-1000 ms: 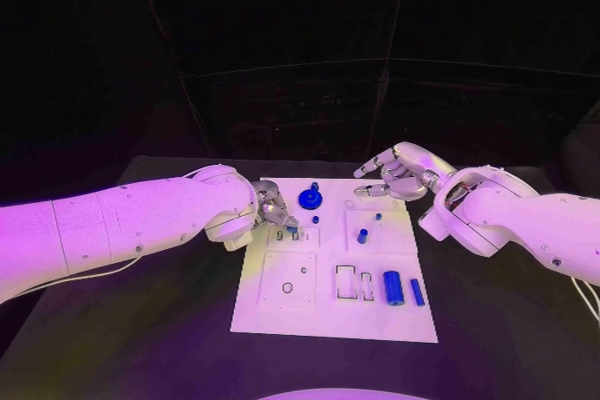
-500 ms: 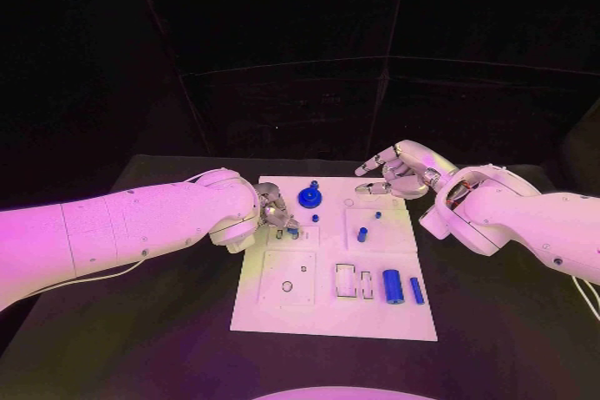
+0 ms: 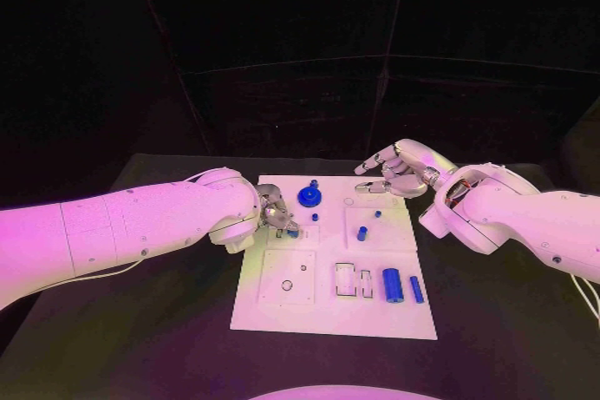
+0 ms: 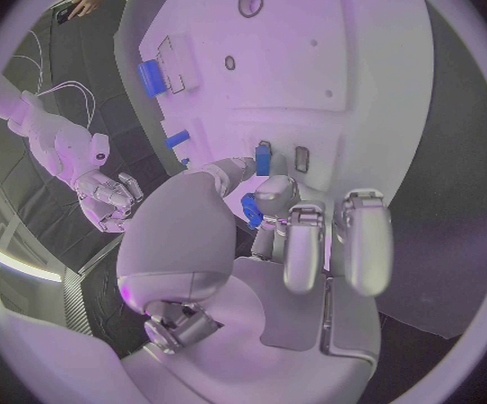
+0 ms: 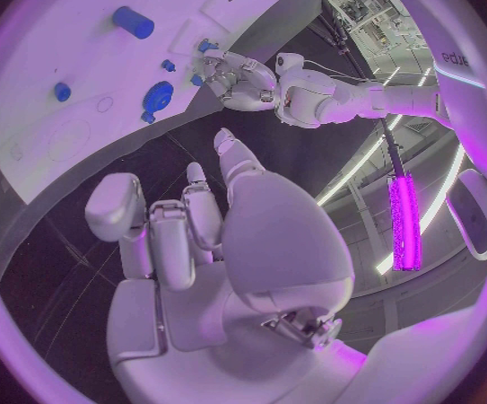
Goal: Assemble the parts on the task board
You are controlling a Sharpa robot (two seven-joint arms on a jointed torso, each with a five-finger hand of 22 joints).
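The white task board (image 3: 328,309) lies mid-table. My left hand (image 3: 273,211) reaches over its left side; the thumb and a fingertip (image 4: 239,166) pinch a small blue part (image 4: 264,158) standing in one of the narrow slots (image 3: 290,234), beside an empty slot (image 4: 301,159). Another bit of blue (image 4: 251,211) shows under the fingers. My right hand (image 3: 398,176) hovers at the board's far right corner, fingers apart, holding nothing. A blue knob (image 3: 310,196), small pegs (image 3: 362,234) and a large blue cylinder (image 3: 393,286) with a thin bar (image 3: 416,290) sit on the board.
The board also carries a round hole (image 3: 286,287) and rectangular cut-outs (image 3: 347,280) near its front. Black table (image 3: 150,331) surrounds the board on all sides. My left forearm (image 3: 125,226) crosses the table's left half.
My left hand has sunk slightly toward the slots, bringing the small blue part down with it. The right hand has stayed where it was.
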